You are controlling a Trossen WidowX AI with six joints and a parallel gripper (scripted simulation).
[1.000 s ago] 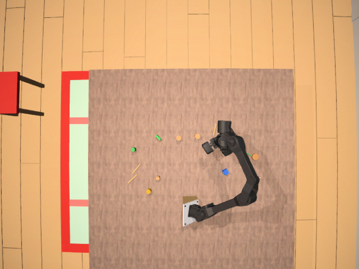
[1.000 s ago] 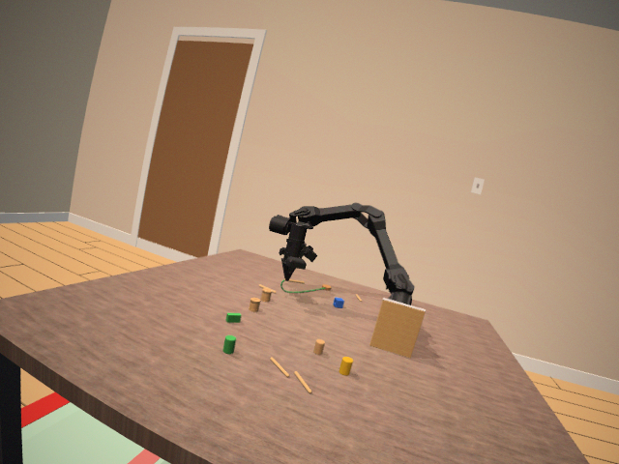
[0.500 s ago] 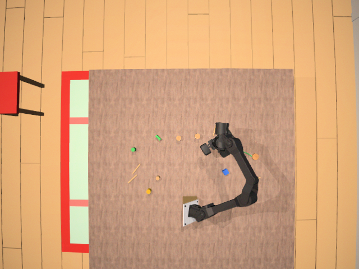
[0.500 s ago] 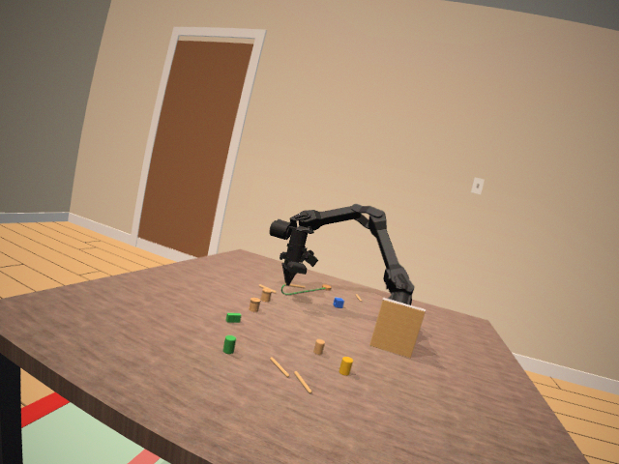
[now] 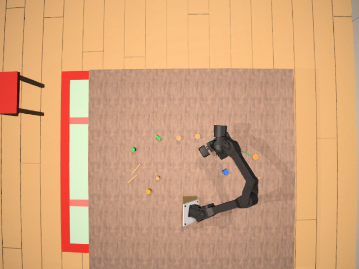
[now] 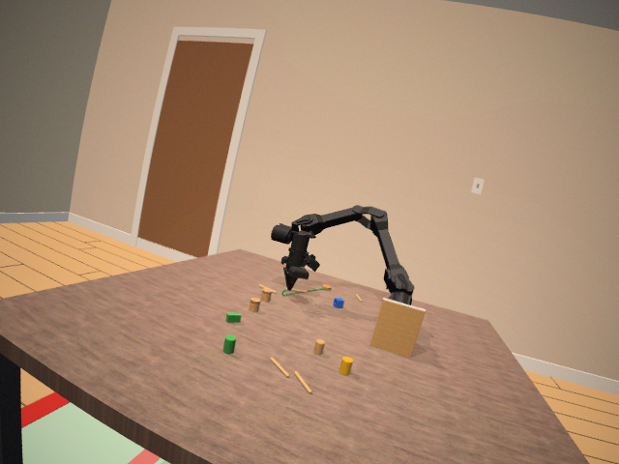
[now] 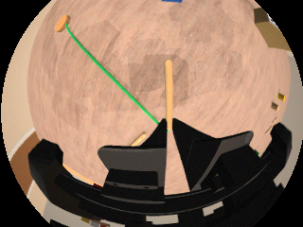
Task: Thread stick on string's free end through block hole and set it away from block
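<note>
The gripper point(image 5: 212, 144) point(image 6: 289, 288) point(image 7: 169, 121) is nearly closed, its fingers pinching the stick point(image 6: 300, 291) point(image 7: 169, 95) near its string end. In the top view they work up and left of the blue cube, just over the table; the stick's free end points towards the cube in the wrist view.

The green string point(image 5: 246, 153) point(image 6: 309, 290) point(image 7: 109, 75) runs almost straight to its button point(image 5: 255, 156) point(image 6: 326, 287) point(image 7: 62, 24), above and right of the cube in the top view. The blue cube point(image 5: 225, 171) point(image 6: 338, 303) may be the block to thread, though I cannot make out a hole in it.

Further off, up and left of the cube from above, stand two wooden cylinders point(image 5: 187, 137) point(image 6: 260, 300), best left alone. Well left of the cube lie two loose sticks point(image 5: 134, 174) point(image 6: 290, 374), which carry no string.

The job now looks like lining up the free end. I would ease off before the string draws tight, level the stick with the bore, then feed it straight and slowly; a crooked push could shove the block or twist the stick between the fingers.
</note>
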